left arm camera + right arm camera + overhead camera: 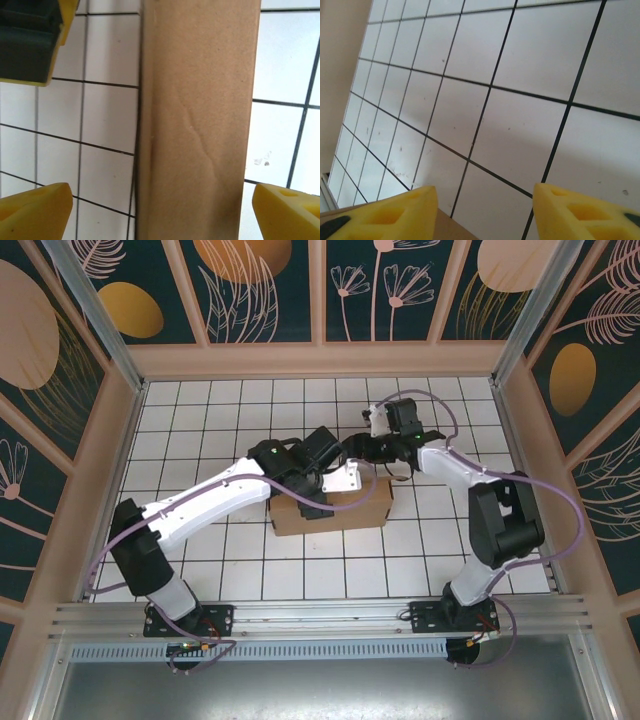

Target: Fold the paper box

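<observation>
The paper box is a folded, shallow brown cardboard box lying in the middle of the tiled table. My left gripper hangs over its left part. In the left wrist view the box runs as a brown band between the two yellow fingertips, which stand wide of it and touch nothing; the left gripper is open. My right gripper is at the box's back edge. It is open over bare tiles, with a corner of cardboard beside its left finger.
White tiles with black grid lines surround the box. Dark patterned walls in light frames close the table at the back and both sides. The right gripper's dark and yellow finger shows at the top left of the left wrist view.
</observation>
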